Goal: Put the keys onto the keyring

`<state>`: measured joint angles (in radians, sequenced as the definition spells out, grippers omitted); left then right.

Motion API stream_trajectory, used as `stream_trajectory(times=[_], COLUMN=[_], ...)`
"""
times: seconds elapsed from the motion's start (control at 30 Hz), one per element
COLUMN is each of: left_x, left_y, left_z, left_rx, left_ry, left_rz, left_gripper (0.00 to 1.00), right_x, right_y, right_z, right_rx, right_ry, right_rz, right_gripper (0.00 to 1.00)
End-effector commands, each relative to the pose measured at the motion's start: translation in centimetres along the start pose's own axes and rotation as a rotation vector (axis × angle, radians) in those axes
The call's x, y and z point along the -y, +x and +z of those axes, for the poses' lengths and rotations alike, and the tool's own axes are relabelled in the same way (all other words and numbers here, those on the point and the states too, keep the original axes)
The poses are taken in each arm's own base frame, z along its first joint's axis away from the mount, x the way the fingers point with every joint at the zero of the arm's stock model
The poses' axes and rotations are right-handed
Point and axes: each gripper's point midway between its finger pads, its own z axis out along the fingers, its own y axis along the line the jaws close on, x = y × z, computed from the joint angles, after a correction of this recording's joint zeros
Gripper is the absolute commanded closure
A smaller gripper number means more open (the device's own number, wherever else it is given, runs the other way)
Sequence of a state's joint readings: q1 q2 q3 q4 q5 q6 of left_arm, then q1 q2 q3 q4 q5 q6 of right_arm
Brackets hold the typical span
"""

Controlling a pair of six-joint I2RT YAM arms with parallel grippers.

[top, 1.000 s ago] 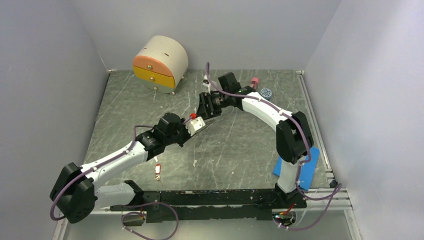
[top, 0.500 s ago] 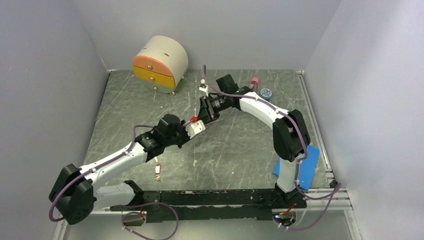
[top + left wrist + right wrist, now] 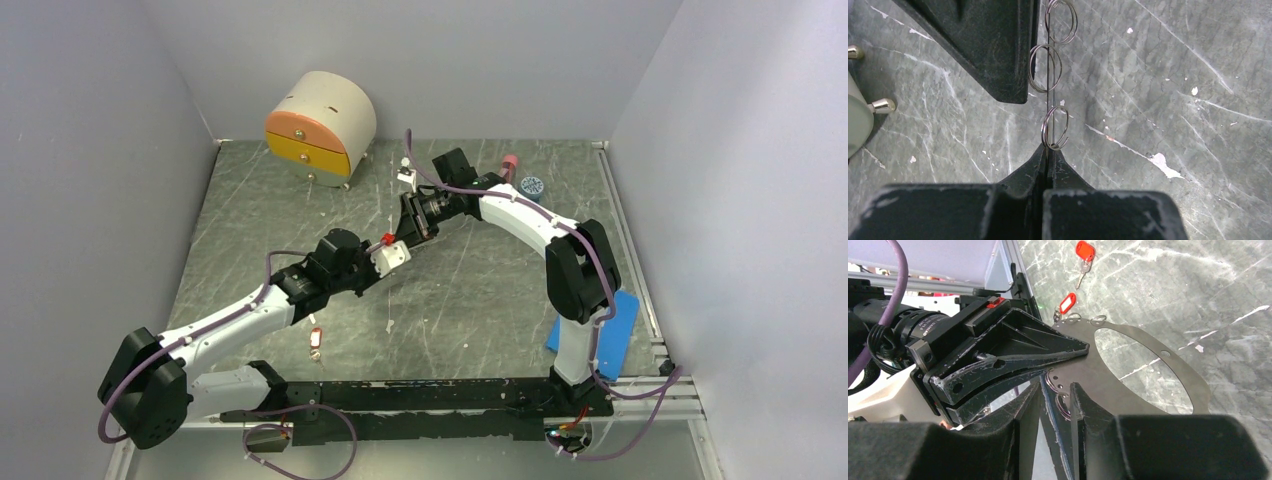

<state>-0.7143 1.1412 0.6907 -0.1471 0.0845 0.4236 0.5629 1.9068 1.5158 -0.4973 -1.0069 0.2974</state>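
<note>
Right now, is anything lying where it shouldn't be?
Yes. One red-tagged key lies alone on the near side of the table, apart from the keyring pinched in the left gripper. It looks left behind, since another tagged key seems to hang at the ring's edge. Nothing looks spilled or broken.

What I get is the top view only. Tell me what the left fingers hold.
Observer: The left fingers are shut on the keyring, seen edge-on.
Operator: Report the right fingers.
Observer: The right fingers are open, straddling the keyring's rim beside small split rings.
Operator: Find a tagged key near it.
Observer: One red-tagged key sits at the far rim; threaded or not, I cannot tell.
</note>
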Motion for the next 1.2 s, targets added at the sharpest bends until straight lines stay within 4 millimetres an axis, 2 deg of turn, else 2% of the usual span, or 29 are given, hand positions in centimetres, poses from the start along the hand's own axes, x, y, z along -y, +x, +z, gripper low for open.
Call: stream_trajectory(times=[0.0,0.07,0.3,0.4,0.47,0.53,0.63,0.73,0.83,0.97,1.07,1.17], left_x=[-0.6,-0.5,-0.3,-0.2,-0.1,-0.1,0.0,0.3,0.6,1.2,1.5,1.7], left_y=[-1.6,-1.6,-1.8,-1.9,-2.0,-2.2,-2.2,-2.5,-2.9,-3.2,-3.4,-3.6], left_z=[-0.5,-0.5,-0.3,-0.3,-0.3,-0.3,-0.3,-0.4,-0.6,-0.9,-0.9,-1.0], left_rx=[0.058,0.059,0.067,0.070,0.078,0.083,0.085,0.097,0.116,0.139,0.148,0.159], left_ry=[-0.028,-0.024,-0.011,-0.009,-0.006,-0.002,0.003,0.019,0.040,0.070,0.087,0.102], left_rz=[-0.004,-0.011,-0.034,-0.042,-0.046,-0.050,-0.054,-0.053,-0.047,-0.036,-0.033,-0.032], left_gripper=[0.97,0.97,0.97,0.97,0.97,0.97,0.97,0.98,0.97,0.97,0.97,0.97], right_x=[-2.2,-2.0,-1.5,-1.5,-1.6,-1.7,-2.4,-2.8,-2.6,-2.5,-2.8,-2.8], right_y=[-1.2,-1.2,-1.0,-1.1,-1.0,-1.0,-1.1,-1.0,-0.6,-0.3,0.2,0.5], right_z=[-1.3,-1.5,-2.1,-2.2,-2.2,-2.2,-2.3,-2.2,-2.1,-2.0,-2.0,-1.9], right_rx=[0.039,0.040,0.046,0.056,0.056,0.059,0.073,0.070,0.063,0.057,0.040,0.034], right_ry=[0.011,0.028,0.091,0.101,0.094,0.082,0.054,0.027,0.015,-0.001,-0.023,-0.027], right_rz=[-0.110,-0.122,-0.171,-0.190,-0.197,-0.205,-0.232,-0.255,-0.271,-0.291,-0.307,-0.328], right_gripper=[0.68,0.67,0.51,0.52,0.55,0.63,0.65,0.62,0.52,0.46,0.44,0.50])
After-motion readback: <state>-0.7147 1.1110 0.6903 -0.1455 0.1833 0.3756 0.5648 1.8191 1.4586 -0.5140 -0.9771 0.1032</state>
